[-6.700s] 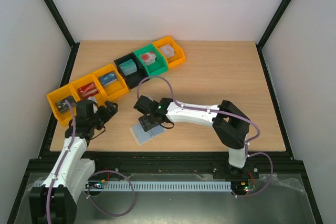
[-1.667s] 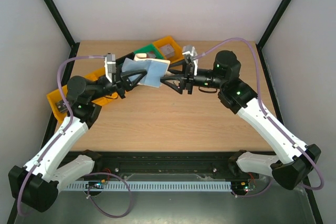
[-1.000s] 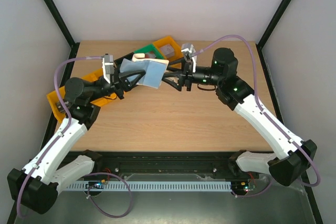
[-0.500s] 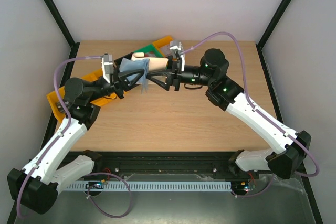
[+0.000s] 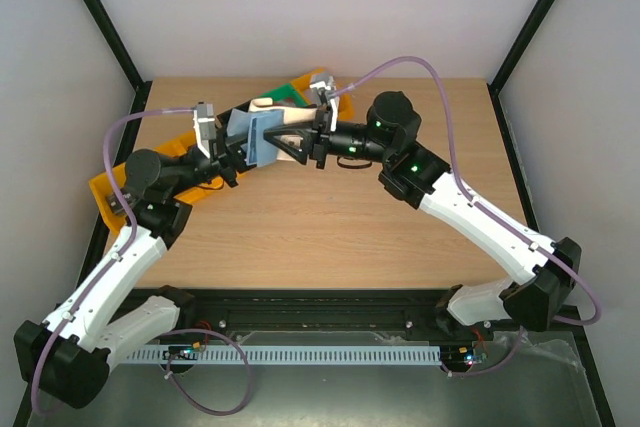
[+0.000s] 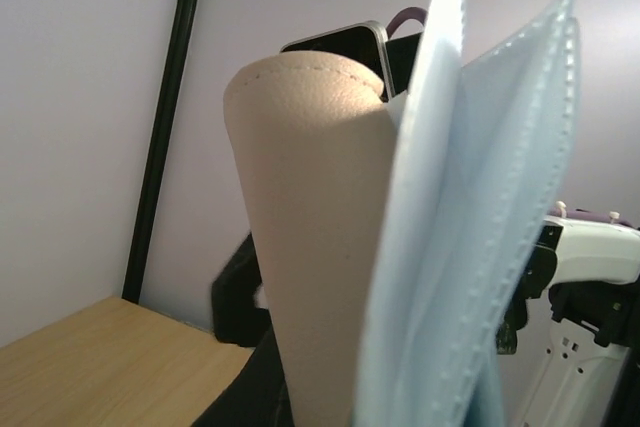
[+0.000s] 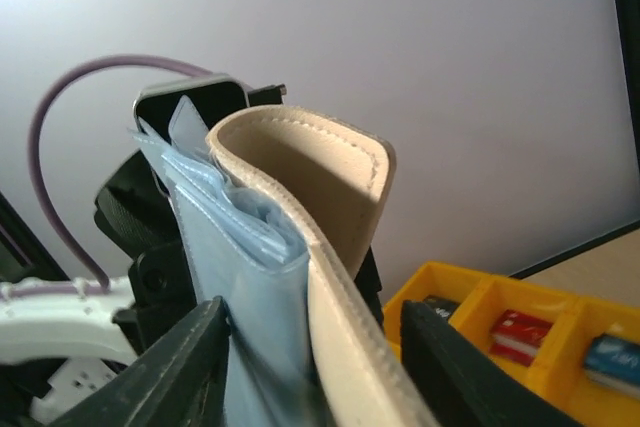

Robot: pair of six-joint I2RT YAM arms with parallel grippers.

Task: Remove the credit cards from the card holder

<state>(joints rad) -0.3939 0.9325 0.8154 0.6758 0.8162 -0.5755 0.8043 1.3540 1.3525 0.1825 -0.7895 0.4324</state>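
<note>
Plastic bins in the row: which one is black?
The black plastic bin, mid-row behind the raised beige card holder, between the yellow bins and the green bin; no other is black.

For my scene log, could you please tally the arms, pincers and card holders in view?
Arms: 2 (left arm, right arm)
Pincers: 2 (left pincer, right pincer)
Card holder: 1
Total: 5

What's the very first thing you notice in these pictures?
The two robot arms meet in mid-air above the far-left part of the table, holding up the card holder between the left gripper and right gripper. It is beige outside and light blue inside. Behind it a row of colourful bins runs along the table.
</note>
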